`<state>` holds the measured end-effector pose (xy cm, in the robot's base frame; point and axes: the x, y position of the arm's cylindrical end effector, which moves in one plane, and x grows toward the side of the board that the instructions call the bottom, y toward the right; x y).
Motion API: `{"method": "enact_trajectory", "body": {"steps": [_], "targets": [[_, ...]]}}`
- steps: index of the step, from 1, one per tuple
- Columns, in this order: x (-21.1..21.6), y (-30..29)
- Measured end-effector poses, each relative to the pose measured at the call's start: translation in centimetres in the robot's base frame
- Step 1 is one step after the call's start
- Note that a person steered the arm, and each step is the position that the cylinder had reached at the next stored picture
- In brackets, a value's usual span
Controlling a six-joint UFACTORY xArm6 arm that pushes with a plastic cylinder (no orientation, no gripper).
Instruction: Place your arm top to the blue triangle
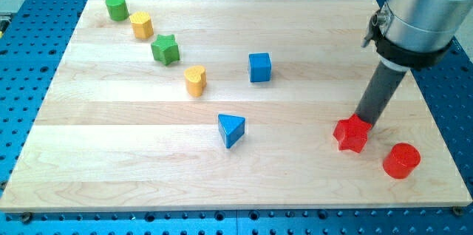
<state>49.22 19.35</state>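
Rod only, no pincer to open or shut: my tip [363,122] sits at the red star-shaped block [351,134], apparently touching its top edge, near the red cylinder block [401,161]. The blue triangular block [230,129] lies well apart toward the view's left, mid-board. We'd judge best: pull clear of red star w/o dragging it, sweep left, stop just above triangle, below the blue cube block [259,67].

Bare board between tip [361,123] and blue triangle [230,129]

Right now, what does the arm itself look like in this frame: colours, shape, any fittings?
A silver-grey cylindrical housing enters from the view's top right, ringed below by a black band with a small metal clamp. Beneath it hangs a straight dark rod ending at my tip. No cables or markings show.
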Motion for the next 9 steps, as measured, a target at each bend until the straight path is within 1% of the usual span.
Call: {"method": "enact_trajectory", "body": {"steps": [1, 2, 3, 4, 5, 7, 8, 9], "targets": [[-9.3, -0.8], [-15.8, -7.3], [-16.1, -14.6], [-13.0, -16.9], [-9.9, -14.3], [-5.6, -14.3], [-7.7, -17.2], [-5.9, -16.7]]}}
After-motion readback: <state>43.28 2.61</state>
